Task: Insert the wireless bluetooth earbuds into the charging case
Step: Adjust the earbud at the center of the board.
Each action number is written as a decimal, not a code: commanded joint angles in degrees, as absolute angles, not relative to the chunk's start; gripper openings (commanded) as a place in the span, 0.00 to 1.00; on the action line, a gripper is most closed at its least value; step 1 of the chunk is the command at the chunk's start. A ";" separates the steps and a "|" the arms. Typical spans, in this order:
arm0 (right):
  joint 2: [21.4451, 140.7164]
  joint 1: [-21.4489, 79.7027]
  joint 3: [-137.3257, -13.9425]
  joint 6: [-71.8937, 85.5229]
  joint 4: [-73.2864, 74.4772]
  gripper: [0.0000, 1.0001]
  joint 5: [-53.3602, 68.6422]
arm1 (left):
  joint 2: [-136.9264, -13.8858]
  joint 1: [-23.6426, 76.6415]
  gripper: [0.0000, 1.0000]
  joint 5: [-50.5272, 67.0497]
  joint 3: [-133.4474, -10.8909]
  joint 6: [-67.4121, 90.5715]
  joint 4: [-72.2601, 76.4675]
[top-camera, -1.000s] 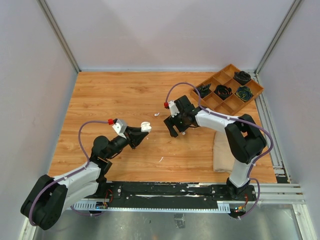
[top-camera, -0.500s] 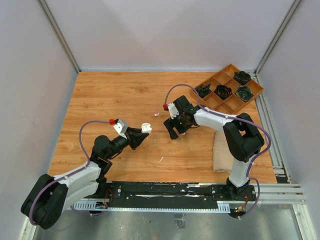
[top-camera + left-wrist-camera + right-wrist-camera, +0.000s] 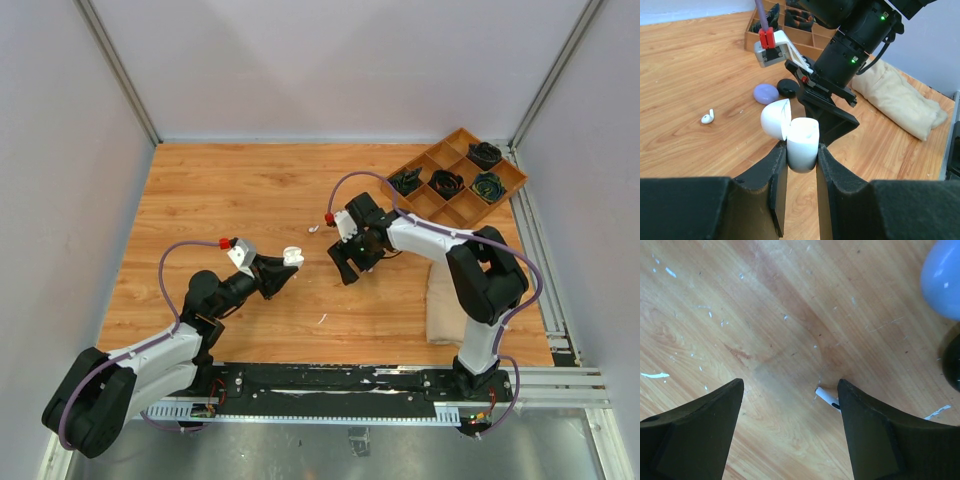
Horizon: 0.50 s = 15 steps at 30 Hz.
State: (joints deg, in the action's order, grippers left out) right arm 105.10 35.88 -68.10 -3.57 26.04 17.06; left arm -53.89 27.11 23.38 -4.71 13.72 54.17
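Observation:
My left gripper (image 3: 801, 156) is shut on a white charging case (image 3: 803, 142) with its lid (image 3: 775, 119) hinged open, held above the table; it also shows in the top view (image 3: 291, 256). My right gripper (image 3: 790, 390) is open, pointing down close over the wood. A white earbud (image 3: 827, 397) lies on the table between its jaws, its stem right against the right finger (image 3: 875, 435). In the top view the right gripper (image 3: 346, 269) hides that earbud. A second white earbud (image 3: 707, 117) (image 3: 314, 229) lies loose, left of the right gripper.
A lavender rounded disc (image 3: 766, 93) and a black one (image 3: 788, 87) lie beside the right gripper. A brown compartment tray (image 3: 432, 206) with coiled cables stands back right. A beige cloth (image 3: 440, 300) lies under the right arm. A thin white sliver (image 3: 322, 319) lies near the front.
My right gripper has shifted a little toward the front, staying open. The left gripper with the white case has barely moved.

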 commanded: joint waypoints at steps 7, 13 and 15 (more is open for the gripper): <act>104.76 39.30 -69.97 -6.86 35.00 0.77 16.61 | -53.96 26.89 0.00 24.35 -5.98 12.92 55.63; 102.44 40.80 -70.14 -7.56 35.92 0.77 14.97 | -53.99 26.89 0.00 24.36 -6.02 13.00 55.61; 101.35 40.78 -70.43 -7.45 36.03 0.77 14.69 | -53.97 26.89 0.00 24.35 -6.06 13.01 55.63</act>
State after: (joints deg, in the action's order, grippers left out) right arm 104.66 39.79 -68.95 -6.42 33.50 16.01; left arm -53.89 27.11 24.01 -4.71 13.72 54.15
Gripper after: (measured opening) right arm 0.767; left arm 0.287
